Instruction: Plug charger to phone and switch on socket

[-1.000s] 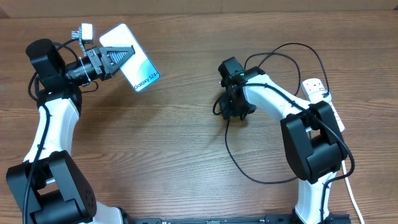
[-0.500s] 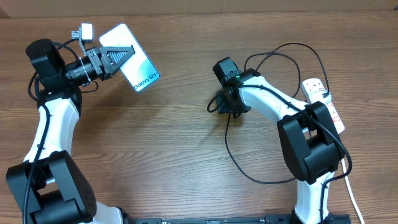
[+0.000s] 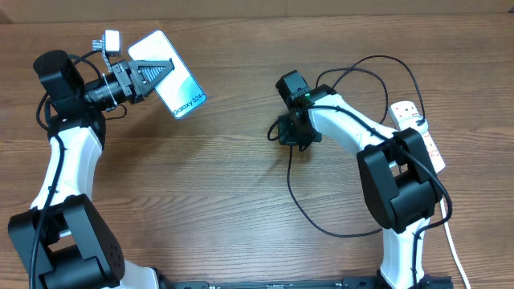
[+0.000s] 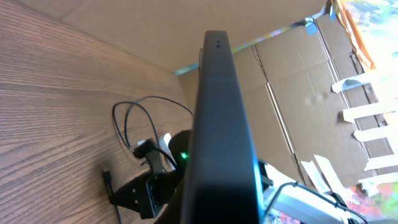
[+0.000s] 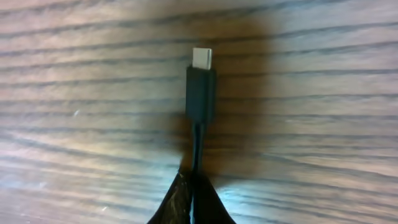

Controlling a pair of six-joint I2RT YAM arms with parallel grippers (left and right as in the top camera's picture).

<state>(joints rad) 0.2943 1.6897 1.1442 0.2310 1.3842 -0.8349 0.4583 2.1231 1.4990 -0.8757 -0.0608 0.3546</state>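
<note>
My left gripper [image 3: 161,71] is shut on the phone [image 3: 178,83], holding it above the table's far left with the lit "Galaxy S24" screen up. The left wrist view shows the phone [image 4: 221,124] edge-on. The charger is a thin black cable [image 3: 301,205] looping across the wood. My right gripper [image 3: 291,138] stands over it mid-table, pointing down. In the right wrist view the fingers [image 5: 186,202] are pressed together on the cable just behind the small black plug [image 5: 201,90], which lies on the wood, metal tip pointing away. The white socket [image 3: 409,115] lies at the right, partly hidden behind the right arm.
A white cord [image 3: 454,257] runs from the socket towards the front right corner. The black cable [image 3: 385,60] [image 3: 337,233] arcs behind the right arm and loops forward near the arm's base. A cardboard wall [image 4: 298,81] stands beyond the table's far edge.
My right gripper has shifted slightly left and closed its jaws on the charger cable behind the plug. The left arm and phone have not moved.
</note>
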